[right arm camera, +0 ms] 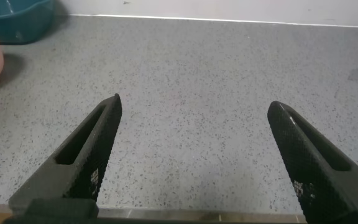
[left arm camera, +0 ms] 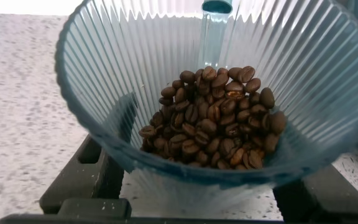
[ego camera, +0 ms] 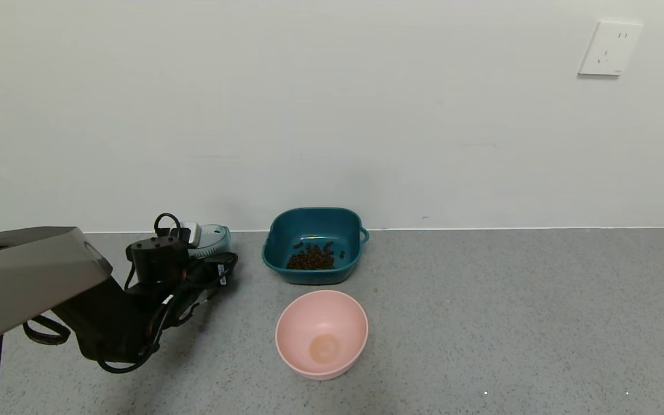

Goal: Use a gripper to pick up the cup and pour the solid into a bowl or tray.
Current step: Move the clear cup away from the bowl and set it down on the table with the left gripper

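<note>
A: Status, L arm?

B: Left gripper [ego camera: 217,253] is sitting at approx. 9 o'clock from the teal basin [ego camera: 277,251], low over the grey floor [ego camera: 482,317]. Its fingers [left arm camera: 82,180] are clamping the cup [ego camera: 212,239], one on each side of the lower wall. Cup is being held w/ its mouth facing the wrist cam.

A: Cup contents?

B: Brown beans [left arm camera: 213,118] are lying in a heap inside the cup, against the ribbed wall. Cup handle [left arm camera: 215,25] is showing on the far wall, beyond the heap.

A: Basin?

B: Basin is standing against the wall [ego camera: 332,115], upright. A second batch of beans [ego camera: 312,257] is lying on its bottom. Cup and basin are near each other, not touching.

A: Other items?

B: Pink bowl [ego camera: 321,333] is sitting at 6 o'clock from the basin, just beside it; no beans are showing in it. Wall socket [ego camera: 610,48] is at approx. 2 o'clock, well apart from everything.

A: R arm?

B: Right gripper [right arm camera: 201,155] is hovering over bare floor, fingers [right arm camera: 79,155] standing wide apart, nothing between them. Pink bowl and basin are showing at the edge of its wrist view, well apart from it. It isn't appearing in head view.
</note>
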Robot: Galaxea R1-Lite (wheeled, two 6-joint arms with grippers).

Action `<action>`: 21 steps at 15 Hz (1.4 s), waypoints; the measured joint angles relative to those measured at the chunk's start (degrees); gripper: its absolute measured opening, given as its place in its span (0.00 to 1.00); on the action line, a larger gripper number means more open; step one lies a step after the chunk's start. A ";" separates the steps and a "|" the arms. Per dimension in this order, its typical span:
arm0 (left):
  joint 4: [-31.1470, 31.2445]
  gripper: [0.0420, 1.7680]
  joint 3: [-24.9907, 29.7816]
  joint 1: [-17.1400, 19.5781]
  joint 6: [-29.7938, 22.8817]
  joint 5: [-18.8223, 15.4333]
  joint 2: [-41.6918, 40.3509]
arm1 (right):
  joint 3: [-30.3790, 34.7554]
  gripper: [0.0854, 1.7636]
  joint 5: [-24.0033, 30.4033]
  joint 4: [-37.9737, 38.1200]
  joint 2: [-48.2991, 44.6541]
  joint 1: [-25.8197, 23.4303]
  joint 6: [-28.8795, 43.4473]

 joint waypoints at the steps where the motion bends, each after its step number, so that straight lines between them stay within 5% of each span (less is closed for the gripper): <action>1: -0.07 0.74 -0.06 -0.06 0.00 -0.04 0.37 | 0.00 0.97 -0.02 0.00 0.00 0.00 -0.02; 8: -0.13 0.74 0.27 0.00 0.00 -0.01 1.07 | -0.02 0.97 0.00 0.00 0.00 0.00 0.00; 21: 0.67 0.93 1.68 -0.16 0.22 -0.23 -0.41 | -0.02 0.97 0.00 0.00 0.00 0.00 -0.02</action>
